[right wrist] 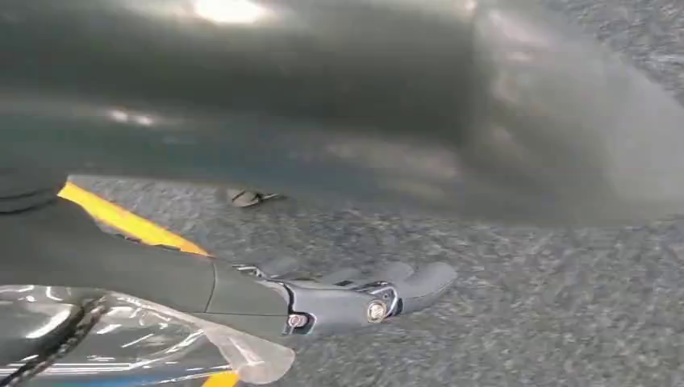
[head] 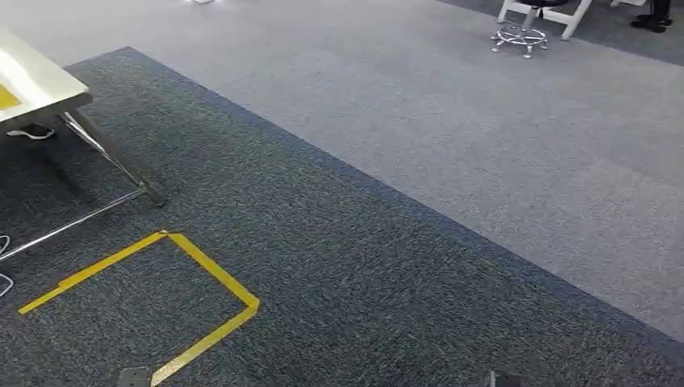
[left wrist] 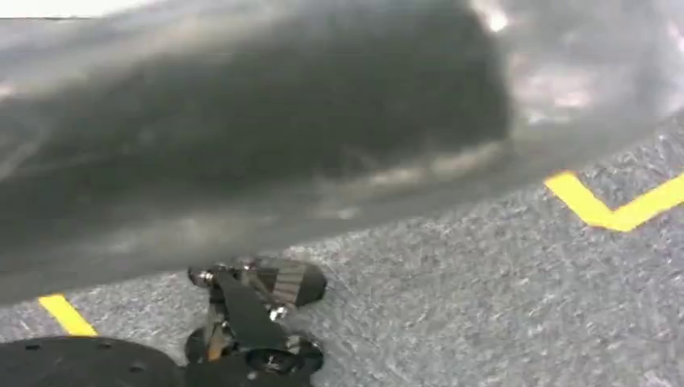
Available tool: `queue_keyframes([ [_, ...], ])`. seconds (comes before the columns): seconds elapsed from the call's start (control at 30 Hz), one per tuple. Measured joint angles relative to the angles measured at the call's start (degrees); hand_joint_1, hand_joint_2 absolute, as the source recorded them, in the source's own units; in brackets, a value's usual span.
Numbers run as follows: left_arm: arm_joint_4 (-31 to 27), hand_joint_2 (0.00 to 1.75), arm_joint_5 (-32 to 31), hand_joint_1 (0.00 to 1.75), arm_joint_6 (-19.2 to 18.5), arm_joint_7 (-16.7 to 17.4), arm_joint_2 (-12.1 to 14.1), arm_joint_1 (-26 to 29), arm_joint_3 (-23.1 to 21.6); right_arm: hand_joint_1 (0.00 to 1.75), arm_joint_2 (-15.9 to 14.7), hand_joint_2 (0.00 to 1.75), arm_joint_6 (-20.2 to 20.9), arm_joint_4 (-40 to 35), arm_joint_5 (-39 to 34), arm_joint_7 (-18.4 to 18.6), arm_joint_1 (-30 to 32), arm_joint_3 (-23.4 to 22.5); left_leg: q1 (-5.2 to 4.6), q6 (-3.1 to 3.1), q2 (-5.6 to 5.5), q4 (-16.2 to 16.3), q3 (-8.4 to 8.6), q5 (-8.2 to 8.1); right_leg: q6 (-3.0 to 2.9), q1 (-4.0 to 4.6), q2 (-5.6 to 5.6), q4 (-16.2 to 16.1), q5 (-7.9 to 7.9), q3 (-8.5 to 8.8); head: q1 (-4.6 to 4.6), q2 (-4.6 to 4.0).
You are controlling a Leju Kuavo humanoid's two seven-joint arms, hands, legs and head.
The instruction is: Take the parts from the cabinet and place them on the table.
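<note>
The left hand (left wrist: 252, 322) hangs low over the dark carpet (head: 339, 282). Its dark fingers (left wrist: 211, 278) look curled in, and nothing shows between them. The picture is blurred there.

The right hand (right wrist: 355, 300) also hangs over the carpet, its grey thumb (right wrist: 423, 280) stretched out straight. A clear plastic bag (right wrist: 137, 343) with something dark inside lies right against the wrist side of this hand. The other fingers are stretched out too, so the hand is open and does not grip the bag.

On the floor at the near left, yellow tape (head: 214, 274) marks 2 corners of a square on the dark carpet. Further left stands the table (head: 36, 81), with a pale top and a yellow patch (head: 6, 98) on it. Its slanted metal leg (head: 113, 157) rests on the dark carpet.

A straight edge runs from far left to near right, and beyond it lies lighter grey carpet (head: 484, 145). At the far right stands a stool (head: 520, 36) with a chrome foot ring. Just right of it are a person's dark shoes (head: 652, 22).
</note>
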Motion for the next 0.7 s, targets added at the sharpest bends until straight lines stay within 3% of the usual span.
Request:
queue_keyframes([
  [0.03,0.0,0.0,0.0,0.0,-0.18,-0.13,0.18,-0.18,0.15,0.0,0.0,0.0,0.0,0.0,0.0,-0.07,0.09,-0.09,-0.06,0.25,0.82,-0.29,0.3,0.28,0.03,0.11,-2.63,1.07,-0.87,-0.53,0.18,0.0],
  [0.07,0.0,0.0,0.23,0.0,-0.77,-0.79,0.13,-0.19,0.43,0.0,0.0,0.0,-0.02,0.02,-0.02,-0.09,-0.1,-0.24,-0.09,0.66,1.46,-0.45,0.22,0.38,0.18,0.2,-5.43,4.12,-2.97,-2.04,0.72,0.0],
  [0.1,0.0,0.0,0.39,0.0,-1.57,-1.57,0.15,-0.07,0.7,0.0,0.0,0.0,-0.02,0.02,-0.07,-0.07,-0.32,-0.35,-0.22,0.67,2.36,-0.42,0.09,0.38,0.4,0.13,-7.02,8.45,-5.16,-4.11,0.9,0.0],
  [0.17,0.0,0.0,0.44,0.0,-3.69,-3.38,0.2,0.28,1.09,0.0,0.0,0.0,0.0,0.02,-0.11,-0.09,-0.41,-0.5,-0.39,0.69,4.27,-0.37,-0.02,0.32,0.93,-0.2,-8.04,16.91,-8.43,-8.11,0.83,0.0],
  [0.2,0.0,0.0,0.44,0.0,-4.48,-3.78,0.24,0.24,1.2,0.0,0.0,0.0,0.0,0.05,-0.09,-0.09,-0.24,-0.57,-0.39,0.67,5.03,-0.35,-0.03,0.32,1.08,-0.29,-8.21,17.67,-8.11,-8.44,0.81,0.0],
  [0.23,0.0,0.0,0.42,0.0,-5.35,-3.96,0.26,0.18,1.29,0.0,0.0,0.0,0.0,0.07,-0.11,-0.07,-0.07,-0.68,-0.37,0.59,5.74,-0.34,0.0,0.27,1.23,-0.43,-8.4,15.65,-6.53,-7.19,0.85,0.0],
  [0.3,0.0,0.0,-0.26,0.0,-6.49,-3.93,0.33,0.16,1.29,0.0,0.0,0.0,0.04,0.07,-0.11,-0.07,-0.05,-0.81,-0.31,0.16,7.08,-0.14,0.11,-0.01,1.28,-0.64,-9.67,5.84,-1.97,-1.69,0.83,0.0],
  [0.33,0.0,0.0,-0.39,0.0,-6.73,-3.87,0.37,0.16,1.29,0.0,0.0,0.0,0.11,0.07,-0.09,-0.07,-0.2,-0.81,-0.32,-0.19,7.69,0.12,0.26,-0.23,1.31,-0.64,-11.9,0.76,-0.83,1.27,0.83,0.0],
  [0.37,0.0,0.0,-0.61,0.0,-6.82,-3.74,0.7,0.16,1.29,0.0,0.15,0.0,0.19,0.07,-0.07,-0.04,-0.44,-0.81,-0.77,-0.72,8.12,0.35,0.03,-0.57,0.81,-0.17,-12.93,-0.03,-1.55,2.13,0.85,0.0],
  [0.4,0.02,0.0,-0.9,0.0,-6.84,-3.69,0.72,0.16,1.29,0.0,0.15,0.0,0.28,0.07,0.0,-0.04,-0.53,-0.81,-0.76,-1.01,8.51,0.44,0.15,-0.56,0.29,-0.15,-11.93,-0.05,-1.33,1.81,0.46,0.0],
  [0.5,0.02,0.0,-1.31,0.0,-6.84,-3.34,0.79,-0.11,1.29,0.0,0.15,0.0,0.37,0.09,0.11,0.09,-0.24,-0.83,-0.42,-1.98,9.8,0.23,0.64,-0.58,-0.74,0.09,-10.43,-0.06,-1.13,1.3,0.5,0.0],
  [0.53,0.02,0.0,-1.42,0.0,-6.84,-3.28,0.96,-0.21,1.29,0.0,0.15,0.0,0.37,0.11,0.11,0.09,-0.16,-0.85,-0.18,-2.56,7.2,1.03,0.53,-1.61,-1.21,-0.19,-9.86,-0.33,-0.87,1.58,0.3,0.0],
  [0.57,0.02,0.0,-1.44,0.0,-6.82,-3.26,0.99,-0.16,1.27,0.0,0.15,0.0,0.39,0.11,0.15,0.11,-0.31,-0.85,-0.08,-2.53,4.99,3.41,-0.41,-3.58,-1.6,-0.19,-9.4,-0.31,-0.71,1.53,0.11,0.0],
  [0.6,0.04,0.0,-1.46,0.0,-6.8,-3.15,0.99,0.03,1.29,0.0,0.18,0.0,0.41,0.11,0.18,0.09,-0.52,-0.85,-0.08,-2.49,3.76,8.01,-2.33,-6.18,-1.87,-0.12,-8.67,-0.31,-0.58,1.41,0.04,0.0],
  [0.67,0.07,0.0,-1.62,0.0,-6.78,-2.88,1.01,0.34,1.27,0.0,0.17,0.0,0.55,0.11,0.28,0.11,-0.57,-0.85,-0.1,-2.43,3.07,17.3,-6.63,-9.84,-2.11,0.22,-7.04,-0.27,-0.46,1.2,0.06,0.0],
  [0.7,0.07,0.0,-1.62,0.0,-6.78,-2.82,1.03,0.41,1.27,0.0,0.17,0.0,0.54,0.11,0.28,0.11,-0.51,-0.85,-0.11,-2.29,3.03,19.19,-7.64,-9.9,-2.14,0.38,-6.23,-0.26,-0.44,1.21,0.06,0.0],
])
